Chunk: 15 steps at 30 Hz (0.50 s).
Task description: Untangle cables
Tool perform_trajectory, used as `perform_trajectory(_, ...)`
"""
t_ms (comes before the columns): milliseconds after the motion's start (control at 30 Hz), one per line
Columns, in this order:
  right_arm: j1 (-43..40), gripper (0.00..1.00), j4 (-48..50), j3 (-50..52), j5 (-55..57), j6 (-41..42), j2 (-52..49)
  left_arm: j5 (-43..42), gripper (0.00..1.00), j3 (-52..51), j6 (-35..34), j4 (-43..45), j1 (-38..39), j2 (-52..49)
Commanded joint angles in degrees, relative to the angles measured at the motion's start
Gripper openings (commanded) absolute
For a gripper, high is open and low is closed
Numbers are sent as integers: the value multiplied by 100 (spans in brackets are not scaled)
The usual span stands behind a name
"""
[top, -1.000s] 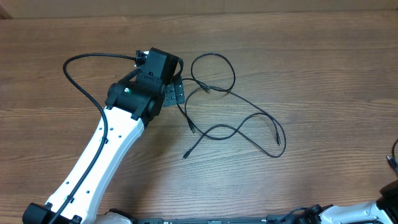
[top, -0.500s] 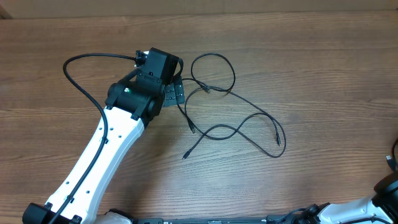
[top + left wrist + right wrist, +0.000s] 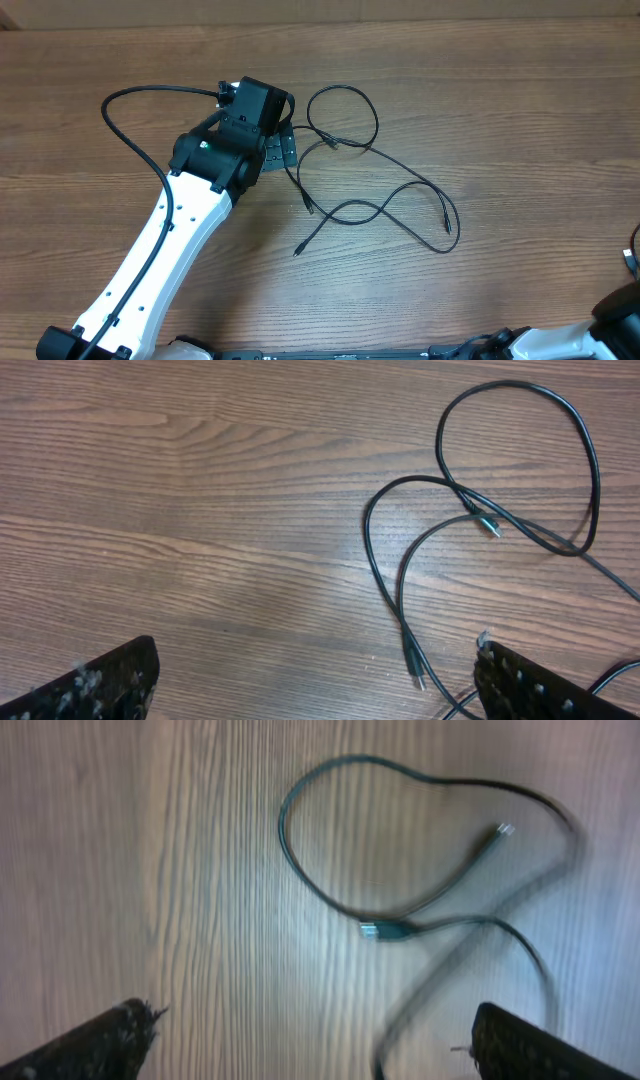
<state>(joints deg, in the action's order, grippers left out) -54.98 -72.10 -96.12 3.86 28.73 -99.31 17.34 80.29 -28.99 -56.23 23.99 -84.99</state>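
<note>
1. My left gripper (image 3: pixel 315 695) hangs over the wooden table (image 3: pixel 520 90), fingers spread wide, gripping nothing.
2. The thin black cables (image 3: pixel 372 190) lie tangled on the table just beside it, on its right, a round loop crossing other strands.
3. My right gripper (image 3: pixel 310 1045) is spread wide too and empty, above a cable loop with a small plug (image 3: pixel 385 930); this view is blurred, so I cannot tell how the strands cross.

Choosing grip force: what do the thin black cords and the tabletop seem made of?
Thin black cables: probably rubber or plastic sheathing, smooth, faintly glossy; they lie in soft loops. Their small plug ends show pale tips, perhaps metal. Brown table: wood or wood-look laminate, matte, with clear grain lines; I cannot tell which.
</note>
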Motion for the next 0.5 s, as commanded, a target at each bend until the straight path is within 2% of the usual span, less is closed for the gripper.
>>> perform_trajectory(0, 39, 100, -474, -662, 59, -76, 745, 20, 100, 50, -61, -11, 2, 66)
perform_trajectory(133, 376, 100, -409, -680, -1447, -1231, 1233, 20, 100, 50, -61, -11, 2, 66)
perform_trajectory(200, 1010, 100, -374, -675, -2374, -1993, 1241, 20, 100, 50, -61, -11, 2, 63)
perform_trajectory(267, 1515, 100, -278, -675, -2540, -2181, 1241, 20, 100, 50, -61, -11, 2, 66)
perform_trajectory(333, 2205, 100, -164, -671, -2544, -2096, 1204, 20, 100, 50, -61, -11, 2, 66)
perform_trajectory(367, 2719, 100, -96, -671, -2542, -1550, 1102, 20, 100, 50, -61, -11, 2, 63)
perform_trajectory(467, 3639, 100, 116, -658, -2544, -605, 684, 20, 100, 50, -61, -11, 2, 66)
